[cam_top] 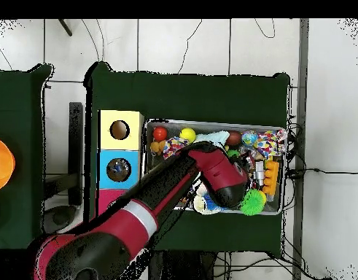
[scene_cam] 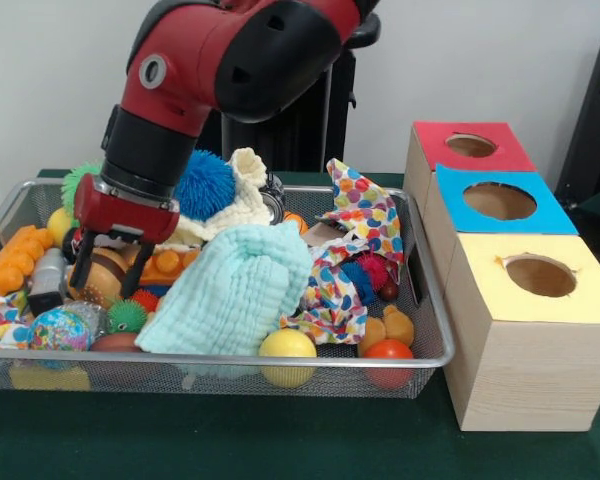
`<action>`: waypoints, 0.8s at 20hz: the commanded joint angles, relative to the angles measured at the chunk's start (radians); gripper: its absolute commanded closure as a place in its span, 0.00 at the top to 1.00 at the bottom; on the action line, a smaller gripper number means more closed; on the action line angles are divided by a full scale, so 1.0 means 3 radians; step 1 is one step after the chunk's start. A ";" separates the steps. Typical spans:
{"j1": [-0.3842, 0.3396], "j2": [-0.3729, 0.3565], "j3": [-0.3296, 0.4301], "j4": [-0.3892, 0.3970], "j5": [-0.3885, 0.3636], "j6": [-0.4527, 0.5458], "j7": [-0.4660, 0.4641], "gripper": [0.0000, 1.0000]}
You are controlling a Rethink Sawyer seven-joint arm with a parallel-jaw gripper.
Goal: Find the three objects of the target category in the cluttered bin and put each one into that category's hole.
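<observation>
The wire mesh bin is full of toys and cloths; it also shows in the overhead view. My gripper is low in the bin's left part. Its black fingers are spread open, one on each side of a brown and orange rounded toy, and they hold nothing. No crushed clear bottle with a blue label shows in either view; they are hidden or out of view. Three wooden boxes with holes stand right of the bin: red top, blue top, yellow top.
A pale green cloth and a polka-dot cloth cover the bin's middle. A blue spiky ball, a cream knitted item, orange bricks, a yellow ball and a red ball lie around. My arm crosses the boxes' side.
</observation>
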 commanded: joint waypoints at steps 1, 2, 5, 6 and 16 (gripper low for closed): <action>-0.0201 -0.0200 0.0865 0.0148 0.0220 0.0413 -0.1382 1.00; -0.0226 -0.0226 0.0904 0.0160 0.0215 0.0456 -0.1447 1.00; -0.0315 -0.0320 0.1025 0.0191 0.0210 0.0541 -0.1659 1.00; -0.0346 -0.0345 0.1062 0.0199 0.0203 0.0556 -0.1731 1.00; -0.0375 -0.0382 0.1108 0.0249 0.0226 0.0300 -0.1608 1.00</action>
